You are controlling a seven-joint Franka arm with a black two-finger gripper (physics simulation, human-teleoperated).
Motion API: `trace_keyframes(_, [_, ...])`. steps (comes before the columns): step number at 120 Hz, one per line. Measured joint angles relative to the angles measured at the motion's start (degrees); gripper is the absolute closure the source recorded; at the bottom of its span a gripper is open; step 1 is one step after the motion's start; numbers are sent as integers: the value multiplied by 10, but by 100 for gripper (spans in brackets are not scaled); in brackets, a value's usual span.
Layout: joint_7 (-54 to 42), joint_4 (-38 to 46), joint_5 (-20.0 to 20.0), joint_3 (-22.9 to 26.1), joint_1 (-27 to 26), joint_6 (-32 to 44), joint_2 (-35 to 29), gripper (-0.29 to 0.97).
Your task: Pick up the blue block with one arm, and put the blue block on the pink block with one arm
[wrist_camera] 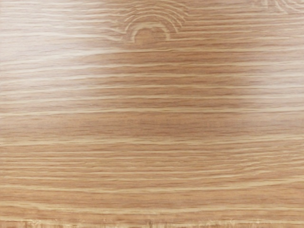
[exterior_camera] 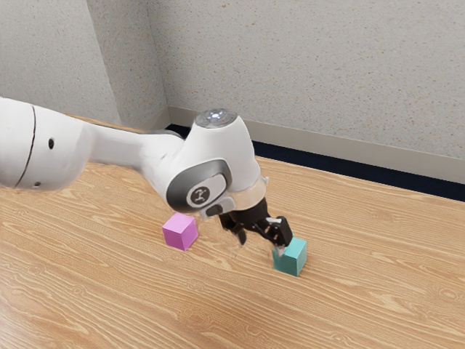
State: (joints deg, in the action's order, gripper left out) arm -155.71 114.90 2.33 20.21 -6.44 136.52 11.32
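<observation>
The blue block (exterior_camera: 292, 257), a teal-blue cube, rests on the wooden table (exterior_camera: 349, 305) at the exterior view's right of centre. The pink block (exterior_camera: 180, 231) sits on the table to its left, about two block widths away. My gripper (exterior_camera: 260, 241) hangs low over the table between the two blocks, close to the blue one. Its black fingers stand apart and it is open; one fingertip (exterior_camera: 280, 247) overlaps the blue block's upper left corner. Nothing is held between the fingers. The wrist view looks down on bare wood grain (wrist_camera: 152, 114).
The white arm (exterior_camera: 145, 156) comes in from the exterior view's left, above the pink block. A grey wall (exterior_camera: 327, 65) with a dark baseboard runs behind the table's far edge.
</observation>
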Motion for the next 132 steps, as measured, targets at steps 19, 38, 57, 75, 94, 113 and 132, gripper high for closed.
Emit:
trace_keyframes(19, [-25, -70, 56, -15, 1, -54, 64, 0])
trace_keyframes(38, [-26, -114, 59, -15, -1, -93, 100, 0])
trace_keyframes(57, [-23, -136, 6, -12, -3, -111, 117, 0])
trace_keyframes(75, [-27, -181, 54, -10, -12, -117, 166, 0])
trace_keyframes(94, [-32, -233, 78, -14, -14, -118, 209, 0])
trace_keyframes(113, [-35, -250, 83, -15, -14, -118, 225, 0])
trace_keyframes(132, [-38, -257, 85, -6, -14, -118, 234, 0])
